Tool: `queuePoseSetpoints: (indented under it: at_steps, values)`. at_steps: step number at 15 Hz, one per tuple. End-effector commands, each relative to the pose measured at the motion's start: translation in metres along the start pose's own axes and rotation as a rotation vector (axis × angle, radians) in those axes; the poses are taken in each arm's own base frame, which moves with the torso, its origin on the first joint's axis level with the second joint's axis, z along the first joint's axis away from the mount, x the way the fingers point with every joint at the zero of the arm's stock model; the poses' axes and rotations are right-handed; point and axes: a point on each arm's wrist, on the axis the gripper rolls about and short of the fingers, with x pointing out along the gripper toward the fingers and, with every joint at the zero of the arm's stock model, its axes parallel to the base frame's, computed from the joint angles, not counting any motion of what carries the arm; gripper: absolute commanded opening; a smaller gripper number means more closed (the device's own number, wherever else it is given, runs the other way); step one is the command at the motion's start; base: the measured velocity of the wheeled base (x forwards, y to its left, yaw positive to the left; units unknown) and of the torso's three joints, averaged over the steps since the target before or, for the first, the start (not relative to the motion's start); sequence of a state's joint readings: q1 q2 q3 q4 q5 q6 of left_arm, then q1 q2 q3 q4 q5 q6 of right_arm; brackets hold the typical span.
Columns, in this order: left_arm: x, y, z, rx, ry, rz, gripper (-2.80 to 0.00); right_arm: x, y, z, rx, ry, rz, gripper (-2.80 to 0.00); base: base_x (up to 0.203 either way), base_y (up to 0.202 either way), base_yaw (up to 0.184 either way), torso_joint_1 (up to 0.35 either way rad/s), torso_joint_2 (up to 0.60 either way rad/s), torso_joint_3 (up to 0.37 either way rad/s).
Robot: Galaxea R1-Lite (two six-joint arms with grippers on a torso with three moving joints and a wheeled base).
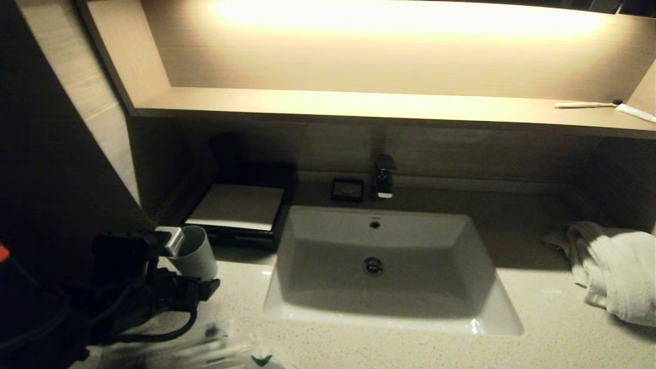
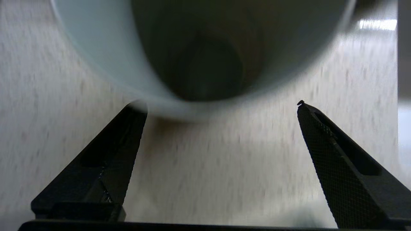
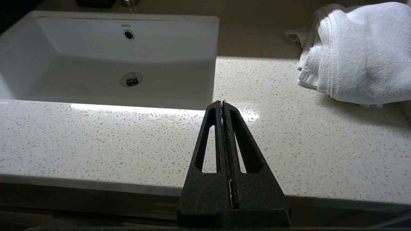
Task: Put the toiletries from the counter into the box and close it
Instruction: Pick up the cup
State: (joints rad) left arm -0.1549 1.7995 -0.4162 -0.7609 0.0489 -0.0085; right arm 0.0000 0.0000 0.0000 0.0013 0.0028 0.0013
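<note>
The toiletries [image 1: 220,344] lie as a blurred heap of clear wrappers with a green mark on the counter [image 1: 538,328] at its front left edge. The black box [image 1: 287,205] with a cream top panel stands at the back left, beside the basin. My left arm [image 1: 128,277] hangs over the counter's left end, between the heap and the box. My left gripper [image 2: 219,106] is open above bare counter, with nothing between its fingers [image 2: 324,141]. A pale cup [image 2: 106,41] stands just past the fingertips. My right gripper [image 3: 222,103] is shut and empty over the counter's front edge, right of the basin.
The white basin [image 1: 389,318] fills the middle, with a tap [image 1: 383,177] and a small black dish [image 1: 347,189] behind it. The pale cup [image 1: 197,253] stands left of the basin. A white towel [image 1: 615,266] is bunched at the right. A toothbrush [image 1: 584,104] and tube [image 1: 636,113] lie on the lit shelf.
</note>
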Motion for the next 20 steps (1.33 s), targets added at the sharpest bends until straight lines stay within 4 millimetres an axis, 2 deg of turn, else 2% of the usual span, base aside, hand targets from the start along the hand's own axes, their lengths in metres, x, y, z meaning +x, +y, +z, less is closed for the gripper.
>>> queuePoseSetpoints:
  at_steps: [1, 3, 20]
  values:
    - [0.015, 0.0, -0.004, -0.002, -0.031, 0.009, 0.0, 0.0, 0.0, 0.0, 0.0, 0.0, 0.0, -2.8, 0.0, 0.0, 0.0, 0.0, 0.0, 0.0]
    - [0.026, 0.0, -0.008, -0.006, -0.068, 0.031, 0.0, 0.0, 0.0, 0.0, 0.0, 0.0, 0.0, -2.8, 0.0, 0.0, 0.0, 0.0, 0.0, 0.0]
    - [0.034, -0.001, 0.003, -0.033, -0.118, 0.033, 0.0, 0.0, 0.0, 0.0, 0.0, 0.0, 0.0, -2.8, 0.0, 0.0, 0.0, 0.0, 0.0, 0.0]
